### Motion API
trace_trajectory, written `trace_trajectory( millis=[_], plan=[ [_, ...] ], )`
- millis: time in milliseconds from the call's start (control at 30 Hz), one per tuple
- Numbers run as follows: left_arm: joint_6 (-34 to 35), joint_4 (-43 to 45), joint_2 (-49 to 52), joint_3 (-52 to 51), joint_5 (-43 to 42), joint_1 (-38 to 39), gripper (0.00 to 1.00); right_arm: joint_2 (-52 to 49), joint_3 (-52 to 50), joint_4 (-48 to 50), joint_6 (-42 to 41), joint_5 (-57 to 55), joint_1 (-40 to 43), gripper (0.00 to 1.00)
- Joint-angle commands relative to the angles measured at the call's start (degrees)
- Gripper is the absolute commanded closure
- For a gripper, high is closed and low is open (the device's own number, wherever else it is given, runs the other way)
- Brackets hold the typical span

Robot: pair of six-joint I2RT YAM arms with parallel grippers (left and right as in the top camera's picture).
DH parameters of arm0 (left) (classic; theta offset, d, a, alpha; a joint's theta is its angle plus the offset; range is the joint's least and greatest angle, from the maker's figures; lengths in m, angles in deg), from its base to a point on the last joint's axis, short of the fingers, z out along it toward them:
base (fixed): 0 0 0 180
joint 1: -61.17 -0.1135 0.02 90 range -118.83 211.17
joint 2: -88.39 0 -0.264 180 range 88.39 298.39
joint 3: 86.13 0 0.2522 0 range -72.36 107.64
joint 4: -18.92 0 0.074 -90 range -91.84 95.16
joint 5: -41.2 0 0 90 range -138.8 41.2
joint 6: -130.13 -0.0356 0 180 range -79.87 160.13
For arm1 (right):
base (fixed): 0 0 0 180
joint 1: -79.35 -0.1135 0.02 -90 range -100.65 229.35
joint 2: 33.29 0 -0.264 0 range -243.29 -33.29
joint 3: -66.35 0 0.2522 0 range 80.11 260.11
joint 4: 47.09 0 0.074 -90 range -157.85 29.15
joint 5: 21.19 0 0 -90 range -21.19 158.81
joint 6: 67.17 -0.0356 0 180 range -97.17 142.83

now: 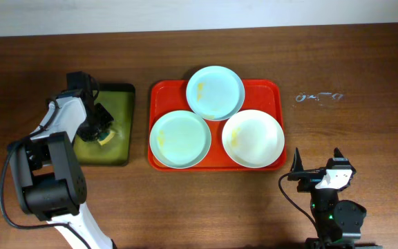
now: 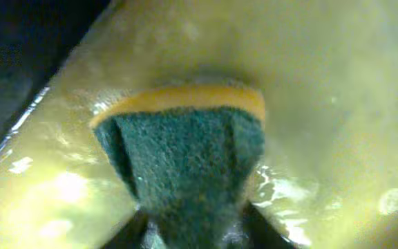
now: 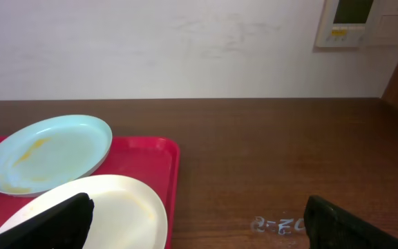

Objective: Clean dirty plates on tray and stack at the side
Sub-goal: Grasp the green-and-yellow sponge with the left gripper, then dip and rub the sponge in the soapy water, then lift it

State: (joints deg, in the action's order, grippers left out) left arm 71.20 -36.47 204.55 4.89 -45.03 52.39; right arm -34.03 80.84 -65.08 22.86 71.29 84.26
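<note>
The red tray (image 1: 159,93) holds three plates: a pale blue-green one (image 1: 215,92) at the back, a pale blue-green one (image 1: 179,139) at the front left, and a white one (image 1: 253,137) at the front right, each with yellowish smears. My left gripper (image 1: 101,131) is down in the dark green tray (image 1: 119,93), shut on the green-and-yellow sponge (image 2: 185,149). My right gripper (image 1: 318,166) is open and empty, raised over the table in front of the red tray's right corner. The right wrist view shows the white plate (image 3: 126,204), the back plate (image 3: 47,152) and the tray's edge (image 3: 168,166).
The dark green tray (image 2: 323,83) looks wet and yellowish inside. White scribble marks (image 1: 318,97) lie on the wooden table to the right of the red tray. A wall runs along the table's far edge.
</note>
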Motion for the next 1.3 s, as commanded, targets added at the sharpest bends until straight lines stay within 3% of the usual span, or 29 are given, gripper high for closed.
trace_trajectory(
  millis=[0,33,67,100,133,200,233,300,333,400,500,533,600,733,767,800,833,900,1000,1033,1100,1267],
  plan=[
    [0.11,-0.17,1.05,0.04,-2.93,0.09,0.98,0.35,-0.42,-0.07,-0.02,0.07,0.42,0.02],
    [0.11,-0.17,1.05,0.04,-2.93,0.09,1.0,0.37,-0.42,-0.07,-0.02,0.07,0.42,0.02],
    [0.11,-0.17,1.05,0.04,-2.93,0.09,0.82,0.37,-0.42,-0.07,-0.02,0.07,0.42,0.02],
    [0.11,-0.2,1.05,0.04,-2.93,0.07,0.24,0.35,-0.42,-0.07,-0.02,0.07,0.42,0.02],
    [0.11,-0.24,1.05,0.04,-2.97,0.09,0.01,0.37,-0.42,-0.07,-0.02,0.07,0.42,0.02],
    [0.11,-0.74,1.05,0.04,-3.08,0.09,0.01,0.37,-0.42,-0.07,-0.02,0.07,0.42,0.02],
    [0.13,-1.16,1.05,0.04,-3.21,0.09,0.05,0.37,-0.42,-0.09,-0.02,0.07,0.42,0.02],
    [0.13,-1.68,1.05,0.04,-3.19,0.09,0.59,0.37,-0.42,-0.09,-0.02,0.07,0.42,0.02],
    [0.13,-1.84,1.05,0.04,-3.21,0.09,0.79,0.35,-0.42,-0.07,-0.02,0.07,0.42,0.02],
    [0.13,-2.21,1.05,0.04,-3.21,0.09,1.0,0.37,-0.42,-0.07,-0.02,0.07,0.42,0.02],
    [0.13,-2.38,1.05,0.04,-3.17,0.09,1.0,0.37,-0.42,-0.09,-0.02,0.07,0.42,0.02],
    [0.13,-2.38,1.05,0.04,-3.19,0.09,0.96,0.35,-0.42,-0.09,-0.02,0.07,0.42,0.02],
    [0.13,-2.64,1.05,0.04,-3.23,0.09,0.01,0.37,-0.42,-0.07,-0.02,0.07,0.42,0.02],
    [0.13,-4.98,1.05,0.04,-4.68,0.09,0.0,0.37,-0.42,-0.07,-0.02,0.07,0.42,0.02],
    [0.13,-5.62,1.05,0.04,-5.11,0.09,0.1,0.37,-0.42,-0.09,-0.02,0.07,0.42,0.02],
    [0.13,-5.86,1.05,0.04,-5.16,0.09,0.27,0.37,-0.42,-0.09,-0.02,0.07,0.42,0.02],
    [0.13,-5.84,1.05,0.04,-5.14,0.09,0.57,0.37,-0.42,-0.09,-0.02,0.07,0.42,0.02],
    [0.13,-5.81,1.05,0.04,-5.14,0.09,1.0,0.37,-0.42,-0.07,-0.02,0.07,0.42,0.01],
    [0.13,-5.79,1.05,0.04,-5.09,0.07,1.0,0.37,-0.42,-0.07,-0.02,0.07,0.42,0.02],
    [0.13,-5.66,1.05,0.04,-5.09,0.07,0.99,0.35,-0.42,-0.09,-0.02,0.07,0.42,0.02],
    [0.11,-4.26,1.05,0.07,-4.81,0.04,0.01,0.35,-0.42,-0.07,-0.02,0.07,0.42,0.02],
    [0.11,1.81,1.05,0.07,-2.29,-1.84,0.01,0.35,-0.42,-0.07,-0.02,0.07,0.42,0.02]
  ],
)
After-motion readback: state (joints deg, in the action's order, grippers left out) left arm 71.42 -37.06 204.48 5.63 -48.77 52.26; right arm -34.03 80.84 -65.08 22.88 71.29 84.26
